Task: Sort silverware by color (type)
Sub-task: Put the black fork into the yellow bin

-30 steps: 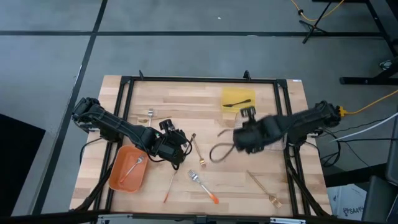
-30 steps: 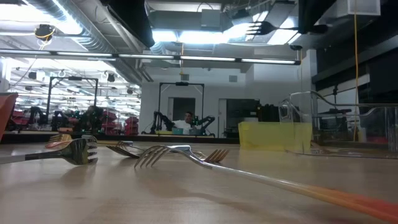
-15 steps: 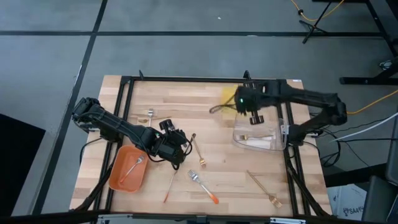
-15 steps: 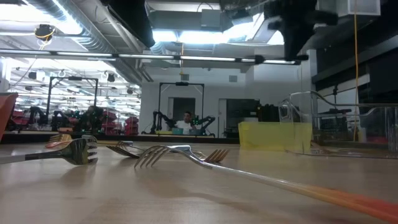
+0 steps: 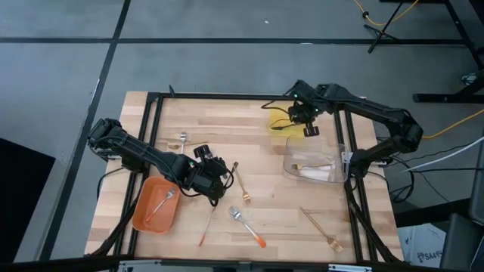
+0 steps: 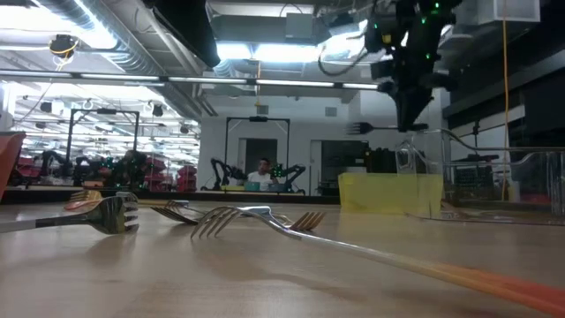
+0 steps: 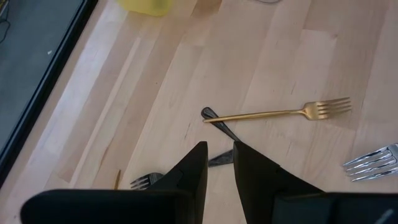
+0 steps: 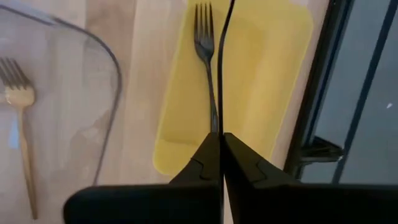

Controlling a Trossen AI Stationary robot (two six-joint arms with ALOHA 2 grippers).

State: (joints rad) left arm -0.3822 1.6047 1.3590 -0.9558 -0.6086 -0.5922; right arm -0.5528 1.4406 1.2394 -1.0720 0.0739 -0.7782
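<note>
Silverware lies scattered over the worktop (image 5: 227,125), and the right end effector (image 8: 219,140) sits at the upper right of the overhead frame, pinched fully shut on a thin black utensil (image 8: 222,62) above the yellow tray (image 8: 273,81). A black fork (image 8: 204,43) already rests in that tray. From table height the held piece (image 6: 375,128) sticks out sideways well above the tray wall, so letting go from there could make it bounce off the rim or land across the clear tray (image 5: 311,162) beside it, where a gold fork (image 8: 18,99) lies. The grip is partway along the handle, so a swing could also twist it loose

The left end effector (image 7: 220,163) waits at the lower left centre of the overhead frame, fingers slightly apart over a dark utensil (image 7: 219,127) that crosses under a gold fork (image 7: 280,112). I would guess closing there risks dragging both together. An orange-handled fork (image 5: 248,227) lies toward the bottom centre, and the orange tray (image 5: 144,215) at lower left holds one piece
</note>
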